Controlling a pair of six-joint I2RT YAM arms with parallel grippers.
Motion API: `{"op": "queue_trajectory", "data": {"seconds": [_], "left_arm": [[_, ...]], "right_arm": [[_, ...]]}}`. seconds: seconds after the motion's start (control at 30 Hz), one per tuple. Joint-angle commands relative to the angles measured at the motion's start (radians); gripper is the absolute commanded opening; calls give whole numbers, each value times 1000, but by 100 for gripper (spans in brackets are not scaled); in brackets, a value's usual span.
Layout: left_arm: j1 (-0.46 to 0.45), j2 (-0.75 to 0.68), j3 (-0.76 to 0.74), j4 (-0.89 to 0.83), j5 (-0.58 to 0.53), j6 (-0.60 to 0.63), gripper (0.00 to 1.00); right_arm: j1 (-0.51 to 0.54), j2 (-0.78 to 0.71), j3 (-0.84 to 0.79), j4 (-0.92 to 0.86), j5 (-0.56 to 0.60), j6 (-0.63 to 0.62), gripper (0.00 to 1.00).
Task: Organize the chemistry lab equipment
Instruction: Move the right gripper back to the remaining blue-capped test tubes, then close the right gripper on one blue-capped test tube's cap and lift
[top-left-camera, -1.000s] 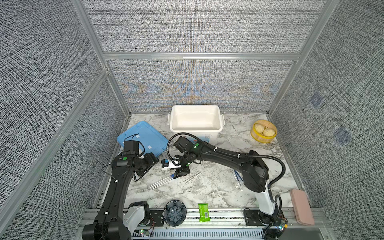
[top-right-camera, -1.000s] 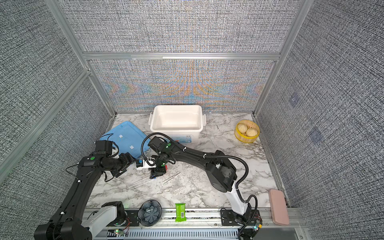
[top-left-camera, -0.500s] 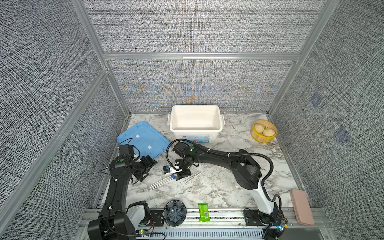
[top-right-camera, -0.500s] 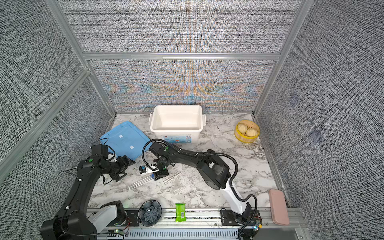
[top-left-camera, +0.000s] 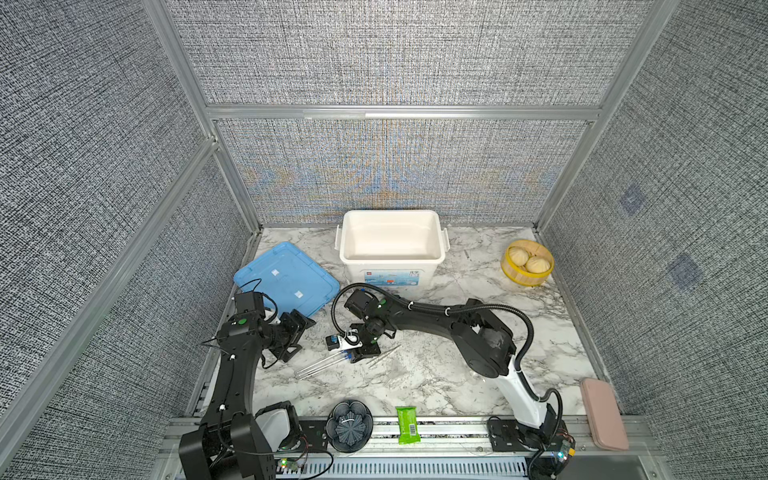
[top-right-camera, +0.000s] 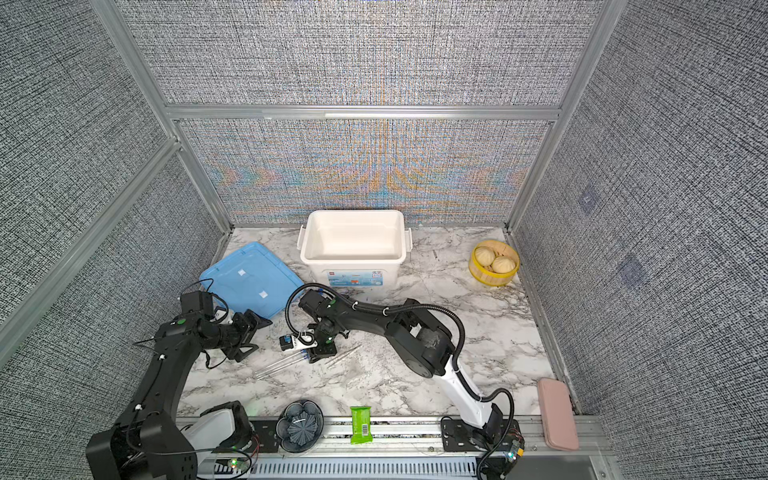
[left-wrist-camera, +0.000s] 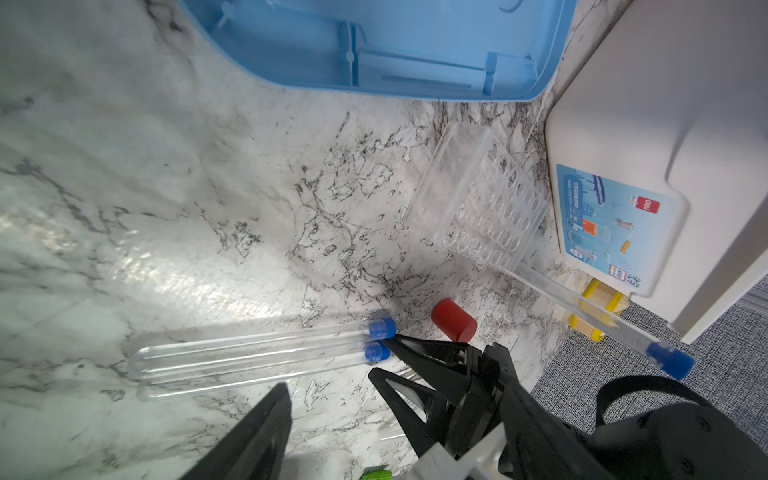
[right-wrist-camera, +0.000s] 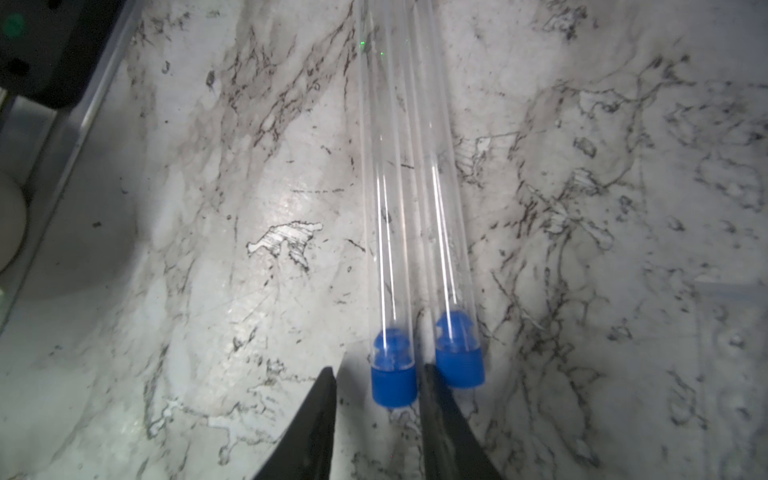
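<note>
Blue-capped tube, right hand half-open astride its cap, not clamped, left hand wide apart, empty.

The only wording I can make out is on the white box. Its blue sticker carries a small red tag reading "deli", seen sideways in the left wrist view. The rest of that sticker is little pictures and print too fine to read. The green packet by the front rail has a white barcode patch, its digits too small to tell.
</note>
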Motion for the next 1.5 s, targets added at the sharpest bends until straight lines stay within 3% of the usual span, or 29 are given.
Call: {"op": "queue_trajectory", "data": {"seconds": [0.0,0.17,0.27,0.5,0.77,1.17,1.47], "left_arm": [[2,2,1,7,17,-4,81],[1,15,-3,9,25,-6,81],[2,21,-2,4,38,11,81],[2,33,-14,5,73,17,81],[2,6,-5,3,103,5,80],[2,-54,88,-59,110,-3,80],[1,-134,59,54,172,-70,81]], "right_arm": [[2,2,-4,18,-5,15,34],[6,-9,-44,84,-9,47,33],[5,-10,-53,88,-23,51,26],[6,-41,-127,147,-41,41,21],[0,-106,-202,256,-87,112,15],[-29,-229,-340,450,-148,294,15],[-91,-320,-424,653,-94,577,15]]}}
